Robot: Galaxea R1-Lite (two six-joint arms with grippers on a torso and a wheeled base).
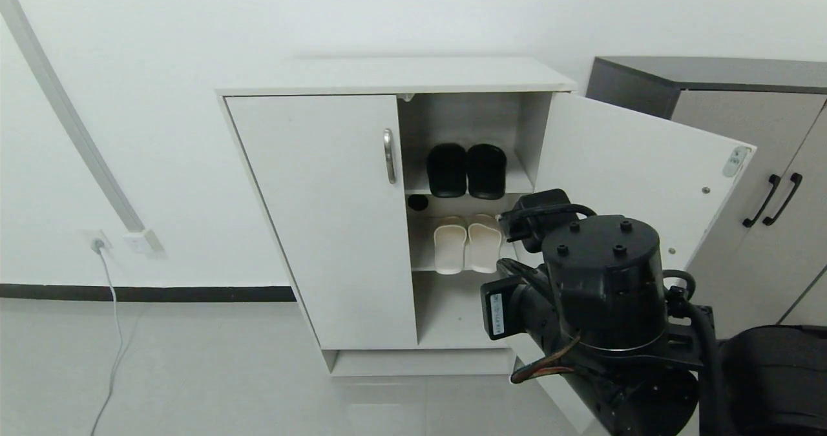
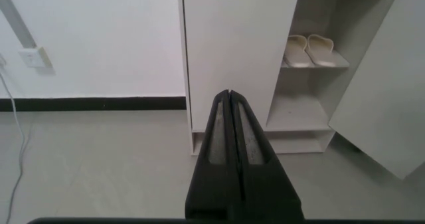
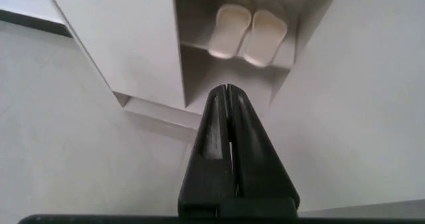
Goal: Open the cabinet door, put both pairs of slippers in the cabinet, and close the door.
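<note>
A white cabinet (image 1: 310,216) stands against the wall with its right door (image 1: 633,171) swung open and its left door shut. A black pair of slippers (image 1: 466,170) rests on the upper shelf. A cream pair of slippers (image 1: 467,243) rests on the middle shelf, also in the left wrist view (image 2: 309,50) and the right wrist view (image 3: 248,31). My right gripper (image 3: 229,91) is shut and empty, low in front of the open compartment beside the open door. My left gripper (image 2: 229,94) is shut and empty, farther back over the floor, facing the cabinet.
A grey cabinet (image 1: 762,184) with black handles stands right of the open door. A wall socket with a cable (image 1: 97,245) sits at the left. The tiled floor (image 1: 194,371) before the cabinet is open. The bottom shelf (image 1: 452,313) is bare.
</note>
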